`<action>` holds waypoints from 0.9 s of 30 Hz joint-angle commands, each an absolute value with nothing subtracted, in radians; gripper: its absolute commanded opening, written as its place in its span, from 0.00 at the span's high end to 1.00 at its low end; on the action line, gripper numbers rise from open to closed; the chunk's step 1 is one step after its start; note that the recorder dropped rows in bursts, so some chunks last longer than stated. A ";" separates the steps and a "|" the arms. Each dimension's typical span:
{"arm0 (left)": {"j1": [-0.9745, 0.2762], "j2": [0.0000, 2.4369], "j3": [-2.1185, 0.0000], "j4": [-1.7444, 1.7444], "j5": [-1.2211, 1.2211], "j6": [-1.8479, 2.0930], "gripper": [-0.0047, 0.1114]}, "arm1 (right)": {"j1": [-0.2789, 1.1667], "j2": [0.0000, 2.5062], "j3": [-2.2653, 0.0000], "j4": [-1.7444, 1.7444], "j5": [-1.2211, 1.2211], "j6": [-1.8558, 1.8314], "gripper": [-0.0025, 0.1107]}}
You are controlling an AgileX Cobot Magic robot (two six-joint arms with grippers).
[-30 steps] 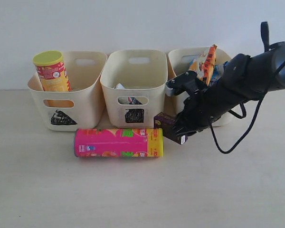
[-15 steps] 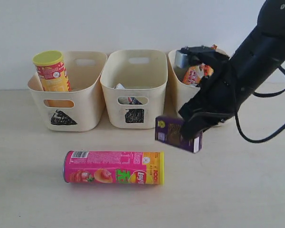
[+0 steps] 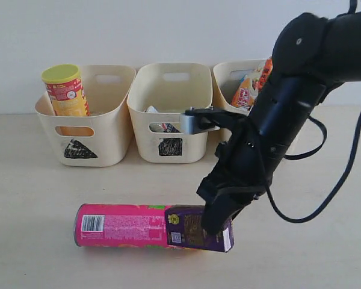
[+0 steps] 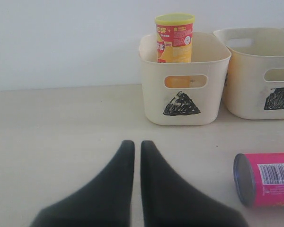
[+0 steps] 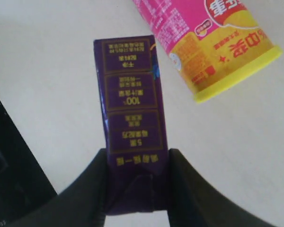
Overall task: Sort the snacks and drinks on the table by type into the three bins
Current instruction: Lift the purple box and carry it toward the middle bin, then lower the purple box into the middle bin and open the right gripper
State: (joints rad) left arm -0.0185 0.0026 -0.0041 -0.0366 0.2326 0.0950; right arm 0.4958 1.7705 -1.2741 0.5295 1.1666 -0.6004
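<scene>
1. And there it was: my right claw (image 3: pixel 212 223) sat low in the centre of the exterior view. Its jaws were partly apart and clamped firmly on the purple carton (image 5: pixel 132 94).
2. I gripped the carton by one short end. Most of its length stuck out past my fingertips, printed face up towards the wrist camera.
3. In the exterior view the carton overlapped the right end of the pink tube (image 3: pixel 120 224). My right wrist view showed a strip of table (image 3: pixel 42 259) between the carton and the tube's yellow-rimmed end, so the two were apart. Whether the carton touched the table, I couldn't tell.
4. The pink tube lay on its side at the lower left-centre of the exterior frame, well in front of the bins.
5. My left claw (image 4: pixel 137 144) had its jaws pressed together on nothing. It pointed towards the triangle bin (image 4: pixel 151 94).
6. Along the upper part of the exterior frame, that triangle bin stood at the left with the yellow tube (image 3: pixel 65 90) upright inside it.
7. The square bin (image 3: pixel 141 129) stood in the middle just beside it, holding something white too hidden to name.
8. The third bin (image 3: pixel 228 75) was at the upper right, partly behind my arm, its mark hidden. The orange bag (image 3: pixel 253 87) poked above its rim.
</scene>
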 commanded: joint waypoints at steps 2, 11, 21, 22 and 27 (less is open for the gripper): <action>-0.021 0.000 0.000 -0.040 0.229 0.098 0.93 | 0.500 1.814 -1.278 0.505 1.084 -0.562 0.98; -0.021 0.000 0.000 -0.040 0.229 0.098 0.93 | 0.498 1.805 -1.278 0.490 1.121 -0.546 0.98; -0.021 0.000 0.000 -0.040 0.229 0.098 0.93 | 0.463 1.662 -1.388 0.188 1.073 -0.365 0.98; -0.021 0.000 0.000 -0.040 0.229 0.098 0.93 | 0.444 1.653 -1.411 0.155 1.060 -0.326 0.98; -0.021 0.000 0.000 -0.040 0.229 0.098 0.93 | 0.336 1.641 -1.497 0.110 0.947 -0.208 0.98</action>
State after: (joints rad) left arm -0.0185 0.0026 -0.0041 -0.0366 0.2326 0.0950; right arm 0.3917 1.6554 -1.4562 0.1372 1.0236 -0.2700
